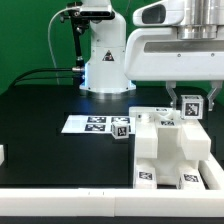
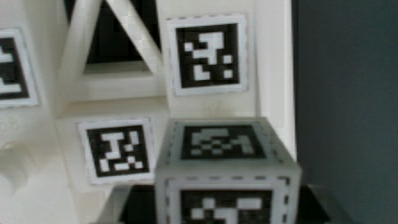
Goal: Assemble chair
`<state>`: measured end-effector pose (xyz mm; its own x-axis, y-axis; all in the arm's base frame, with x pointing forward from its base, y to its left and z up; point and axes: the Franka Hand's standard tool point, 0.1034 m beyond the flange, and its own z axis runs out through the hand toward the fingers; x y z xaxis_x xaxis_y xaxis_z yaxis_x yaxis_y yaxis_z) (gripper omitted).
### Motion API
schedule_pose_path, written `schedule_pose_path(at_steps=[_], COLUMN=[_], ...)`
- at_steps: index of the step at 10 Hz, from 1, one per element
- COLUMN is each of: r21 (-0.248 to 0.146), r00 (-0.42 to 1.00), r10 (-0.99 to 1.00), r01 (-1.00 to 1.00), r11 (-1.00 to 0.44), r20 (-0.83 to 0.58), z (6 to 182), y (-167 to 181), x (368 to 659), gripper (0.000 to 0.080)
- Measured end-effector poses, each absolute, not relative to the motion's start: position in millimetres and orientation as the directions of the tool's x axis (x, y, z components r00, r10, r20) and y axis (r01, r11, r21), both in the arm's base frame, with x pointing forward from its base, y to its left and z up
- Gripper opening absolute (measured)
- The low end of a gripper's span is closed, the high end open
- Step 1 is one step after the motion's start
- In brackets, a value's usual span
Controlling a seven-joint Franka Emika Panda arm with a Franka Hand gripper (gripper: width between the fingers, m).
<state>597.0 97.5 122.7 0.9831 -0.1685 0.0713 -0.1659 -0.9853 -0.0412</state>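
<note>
Chair pieces (image 1: 165,150) sat bunched on the black table (image 1: 40,140), white blocks and bars wearing tags, just to the exterior view's right of the marker board (image 1: 85,123) and nearer the camera. One small tagged cube (image 1: 122,129) lay at that board's right end, touching it or very nearly. Right of the marker board and nearer the camera, the gripper (image 1: 189,97) hung low over the cluster with a tagged block (image 1: 190,105) between its fingers. Clamped or merely straddled? Clamped. In the wrist view a tagged block (image 2: 222,170) filled the foreground, with tagged white panels (image 2: 160,80) behind it.
</note>
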Motion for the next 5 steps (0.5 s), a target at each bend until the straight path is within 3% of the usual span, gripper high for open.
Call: schedule_pose_path(at_steps=[5], r21=[-0.038], r00=[0.982], r10=[-0.168], r01=[-0.165], r11=[-0.985], r20=[0.089], z=[116.3], y=[96.9], x=[599.8], gripper=[0.0284])
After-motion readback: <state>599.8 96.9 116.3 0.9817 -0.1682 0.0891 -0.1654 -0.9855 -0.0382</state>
